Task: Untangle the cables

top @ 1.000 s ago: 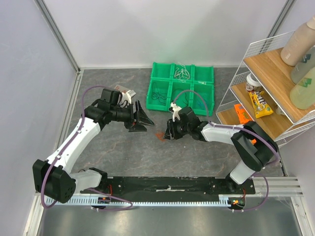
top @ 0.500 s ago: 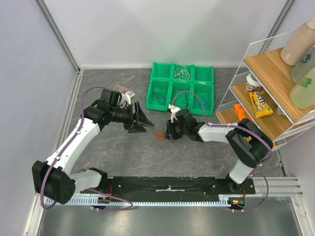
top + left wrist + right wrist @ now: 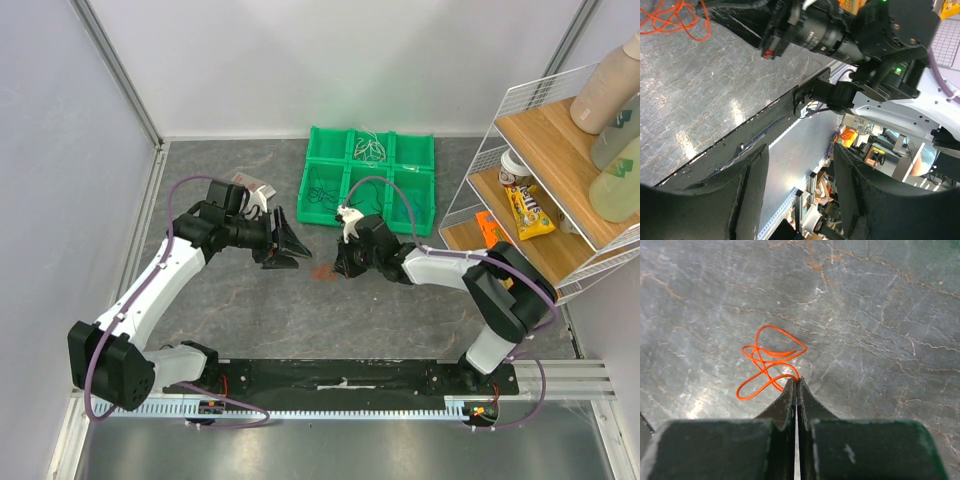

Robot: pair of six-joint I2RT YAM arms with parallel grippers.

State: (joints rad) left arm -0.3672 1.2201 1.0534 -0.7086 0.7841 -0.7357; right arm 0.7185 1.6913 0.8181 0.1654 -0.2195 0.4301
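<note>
1. Now we see right gripper (image 3: 796,386) jaws pinched together on the orange cable (image 3: 771,359), lying mid-table, near of the green tray (image 3: 306,190)
2. We mark left gripper (image 3: 289,249) jaws wide, holding nothing, left of it
3. Risk: tip-only pinch, thin wire could slip out; pulling could tighten its loops into a knot

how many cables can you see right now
3. An orange cable on the table, pinched by the right gripper; a white cable in the green tray, back middle compartment; a dark cable in its front left compartment. More may hide behind the right arm.
</note>
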